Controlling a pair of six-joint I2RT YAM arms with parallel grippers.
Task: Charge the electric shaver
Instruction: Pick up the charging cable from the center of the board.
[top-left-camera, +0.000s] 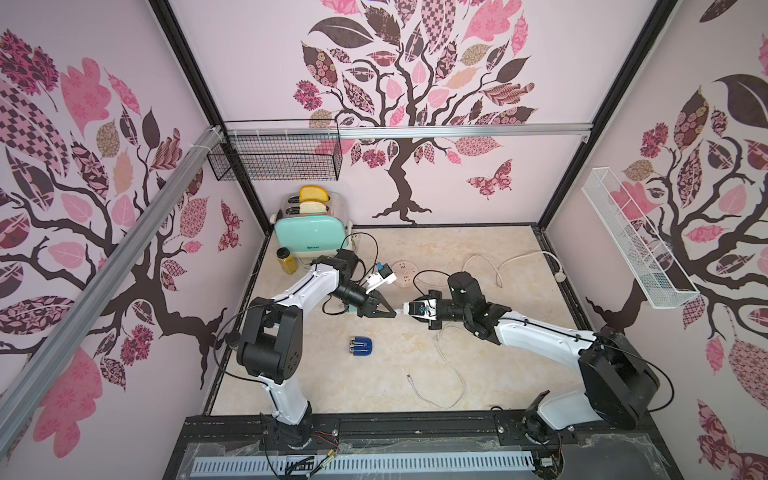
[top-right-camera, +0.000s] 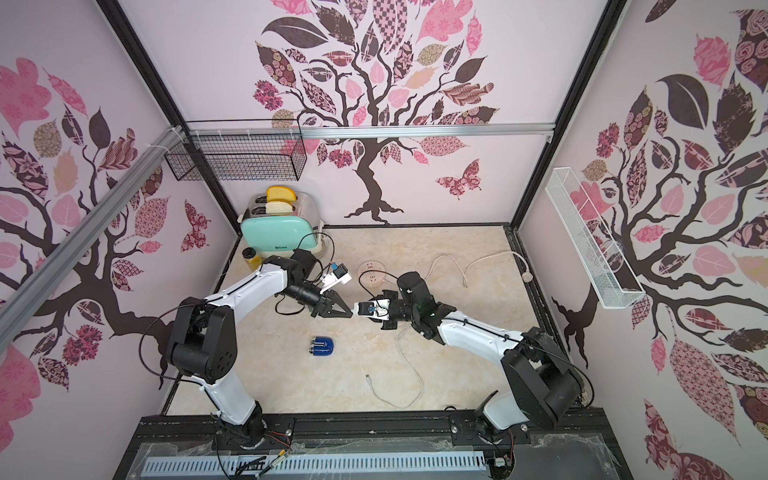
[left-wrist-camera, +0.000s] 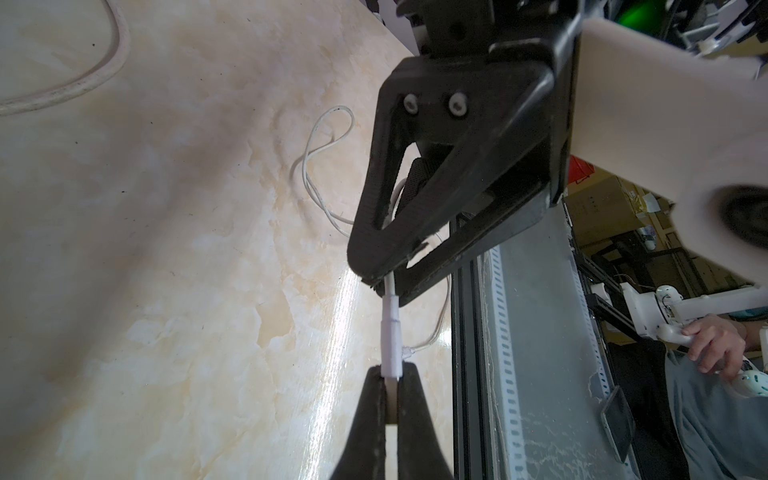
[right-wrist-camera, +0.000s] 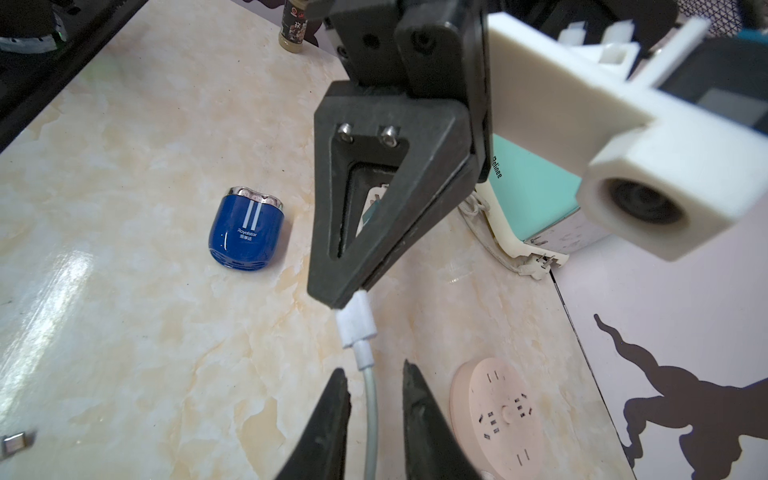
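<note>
My cell is bright and evenly lit, with only faint, soft shadows on the tabletop (top-left-camera: 374, 386). In both top views the walls (top-left-camera: 62, 395) bow at the edges. In my wrist views white glare streaks the marble, and the close camera mount (left-wrist-camera: 665, 104) is blurred; the cable (right-wrist-camera: 370, 407) and shaver (right-wrist-camera: 246, 227) stay sharp.

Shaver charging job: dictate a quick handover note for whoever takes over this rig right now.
Left gripper: shut on the white cable's big plug.
Right gripper: open, fingers astride the cable behind that plug, not gripping.
Shaver: lying on the table, nothing plugged in; cable's small free end lies near it; pink socket sits beyond the grippers.
Done: plug picked up.
Left: cable into shaver, plug to power.
</note>
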